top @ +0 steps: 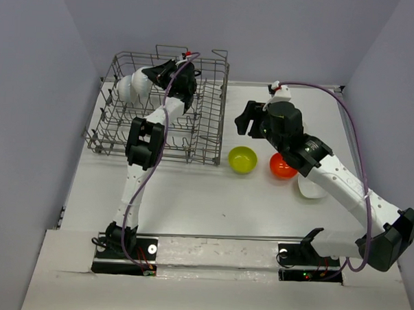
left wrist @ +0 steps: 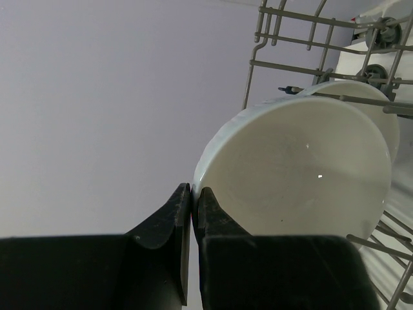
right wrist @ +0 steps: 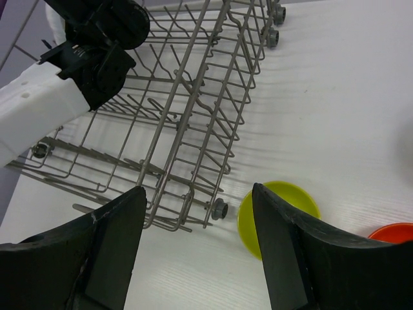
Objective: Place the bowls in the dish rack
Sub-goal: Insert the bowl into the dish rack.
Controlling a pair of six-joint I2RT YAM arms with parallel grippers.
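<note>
Holding a white bowl [left wrist: 303, 174] by its rim, my left pincer [left wrist: 191, 200] sits in the dish rack's [top: 209, 138] far-left corner. The green bowl [top: 242, 159] lies on the counter [top: 212, 196] just near of my wide-spread, empty right pincer [right wrist: 198, 194], so that arm is nearer.

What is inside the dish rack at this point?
A white bowl, pinched at its rim by the left gripper, with a second white bowl partly hidden behind it. The left arm covers part of the dish rack.
</note>
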